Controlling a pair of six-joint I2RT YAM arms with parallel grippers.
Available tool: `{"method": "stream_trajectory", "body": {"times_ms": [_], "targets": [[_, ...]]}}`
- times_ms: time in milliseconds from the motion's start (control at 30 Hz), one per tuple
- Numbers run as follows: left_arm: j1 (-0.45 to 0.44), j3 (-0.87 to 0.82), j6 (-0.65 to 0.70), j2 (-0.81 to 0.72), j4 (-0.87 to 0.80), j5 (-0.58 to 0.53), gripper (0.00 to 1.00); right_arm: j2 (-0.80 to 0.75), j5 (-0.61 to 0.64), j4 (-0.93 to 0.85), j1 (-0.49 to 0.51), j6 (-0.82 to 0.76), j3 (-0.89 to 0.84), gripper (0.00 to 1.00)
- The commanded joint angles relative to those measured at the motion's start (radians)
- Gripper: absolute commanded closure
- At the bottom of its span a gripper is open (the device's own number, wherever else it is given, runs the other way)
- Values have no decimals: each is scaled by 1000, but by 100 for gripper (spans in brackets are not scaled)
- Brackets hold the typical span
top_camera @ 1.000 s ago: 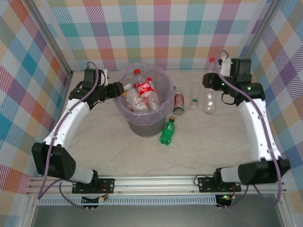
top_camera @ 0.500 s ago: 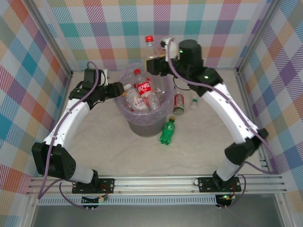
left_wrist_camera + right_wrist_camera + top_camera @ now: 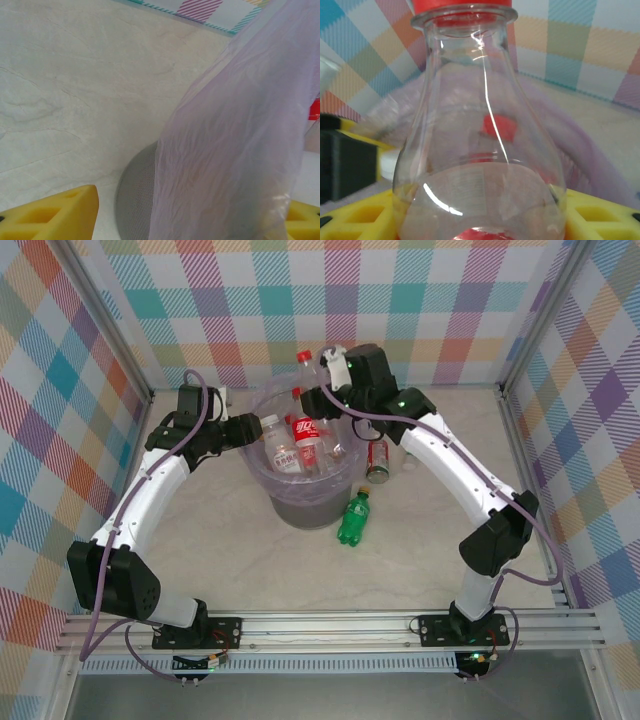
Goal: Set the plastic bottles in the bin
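Right end effector holding clear bottle over bin at rim's 12 o'clock; released there, it may clip rim and bounce onto worktop.

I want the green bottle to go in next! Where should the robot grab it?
Probably around the middle of the green bottle, coming down from above. It seems to lie on its side on the table beside the bin, so its rounded body faces up.
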Motion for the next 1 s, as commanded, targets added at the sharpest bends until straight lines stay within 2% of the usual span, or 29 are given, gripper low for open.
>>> {"method": "stream_trajectory", "body": {"times_ms": [0,233,467,667,867,967], "targets": [[11,-7,5,-11,-45,-25,35,-33,10,32,14,4,-73,38],[13,-8,4,-10,-46,-24,35,-54,10,60,16,31,-162,34],[13,-9,5,-12,-45,-28,35,-76,31,-43,20,16,-48,23],[13,-9,6,-9,-48,-24,35,-121,58,-127,21,13,-13,10],[13,-9,4,-22,-46,-27,35,-150,66,-166,19,-5,31,6],[12,-9,4,-21,-45,-21,35,-131,104,-188,21,-23,68,8]]}}
